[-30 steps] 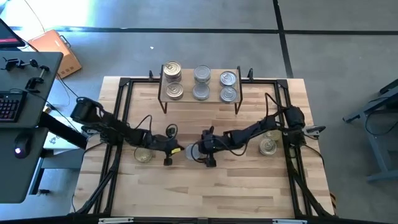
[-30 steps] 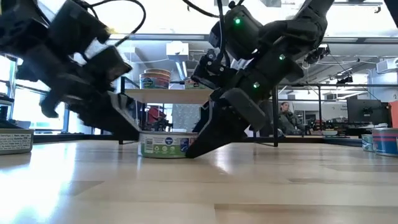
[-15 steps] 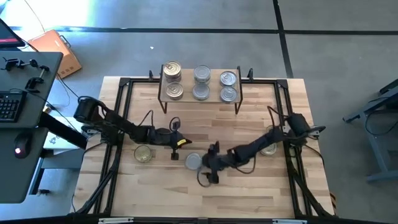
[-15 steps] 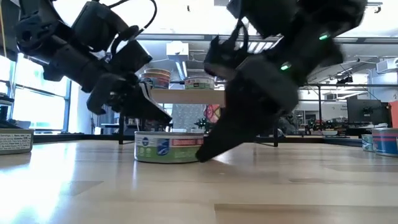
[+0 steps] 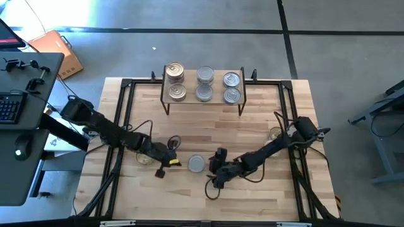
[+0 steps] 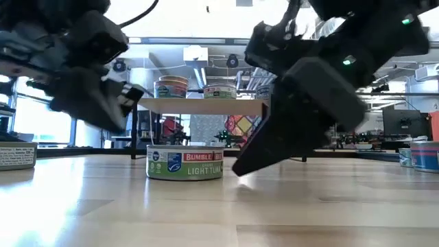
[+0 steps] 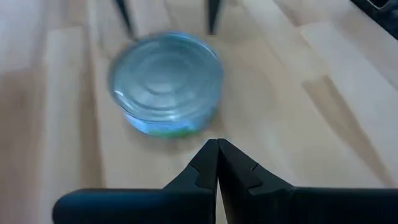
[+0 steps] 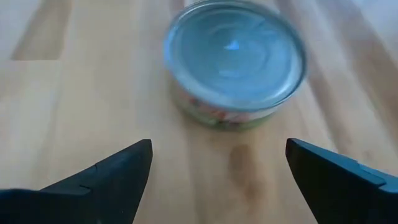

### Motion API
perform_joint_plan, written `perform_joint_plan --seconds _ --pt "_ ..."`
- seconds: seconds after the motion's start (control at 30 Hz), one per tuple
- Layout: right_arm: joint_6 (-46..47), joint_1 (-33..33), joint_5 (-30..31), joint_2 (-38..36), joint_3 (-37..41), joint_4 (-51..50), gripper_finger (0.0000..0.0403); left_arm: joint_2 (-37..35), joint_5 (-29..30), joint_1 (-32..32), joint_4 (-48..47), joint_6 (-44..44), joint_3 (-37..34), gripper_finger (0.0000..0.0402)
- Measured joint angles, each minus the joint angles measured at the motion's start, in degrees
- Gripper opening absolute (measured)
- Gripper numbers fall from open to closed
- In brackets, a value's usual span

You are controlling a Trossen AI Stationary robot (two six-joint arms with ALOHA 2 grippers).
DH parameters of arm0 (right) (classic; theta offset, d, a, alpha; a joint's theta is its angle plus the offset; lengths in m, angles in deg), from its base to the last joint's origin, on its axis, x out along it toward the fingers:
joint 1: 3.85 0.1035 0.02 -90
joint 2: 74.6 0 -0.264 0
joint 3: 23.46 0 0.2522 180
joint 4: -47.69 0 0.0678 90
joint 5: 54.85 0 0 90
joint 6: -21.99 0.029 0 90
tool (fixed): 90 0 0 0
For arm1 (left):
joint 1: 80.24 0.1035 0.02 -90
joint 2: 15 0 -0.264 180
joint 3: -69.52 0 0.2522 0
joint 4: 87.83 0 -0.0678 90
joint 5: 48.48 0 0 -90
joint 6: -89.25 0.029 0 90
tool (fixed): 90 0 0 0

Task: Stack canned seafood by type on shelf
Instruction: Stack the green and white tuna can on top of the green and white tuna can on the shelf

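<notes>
table [image 5: 252, 129]: light butcher-block wood, beneath left gripper [image 5: 178, 163] and right gripper [image 5: 213, 171] | black frame [image 5: 123, 104]: along the table's edges, ringing both grippers | desk [image 5: 28, 170] with keyboard [image 5: 7, 107] and mouse [image 5: 18, 151]: well outboard of left gripper | orange-brown box [image 5: 63, 53]: on grey floor [image 5: 189, 16], far beyond left gripper

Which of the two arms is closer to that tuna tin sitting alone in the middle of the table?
Roughly equal, the right perhaps slightly nearer. The right pincer stands open beside the tin, aimed at it. The left pincer is shut on the tin's other side. Neither touches it.
</notes>
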Motion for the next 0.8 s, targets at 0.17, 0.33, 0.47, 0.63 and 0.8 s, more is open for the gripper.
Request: perform_joint_plan --seconds 0.17,0.33,0.47,0.63,0.8 --pt "-4.1 -3.6 -0.3 0.1 0.0 1.1 0.0361 5.5 1.0 -1.4 5.4 -1.7 -0.1 0.0" --pt "-7.7 -6.5 -7.2 0.7 0.0 2.7 0.0361 11.8 5.1 0.3 15.3 -1.1 0.0 0.0" --pt "-7.0 -7.2 -10.1 0.8 -0.1 2.5 0.0361 15.2 5.0 2.4 22.1 -0.7 0.0 0.0" --pt "-1.0 -5.6 -6.7 0.9 0.0 1.5 0.0362 16.7 4.1 5.5 26.2 1.0 -0.1 0.0" --pt "9.6 -2.4 0.4 0.9 0.0 -0.2 0.0362 15.1 5.1 7.9 26.7 3.2 -0.1 0.0"
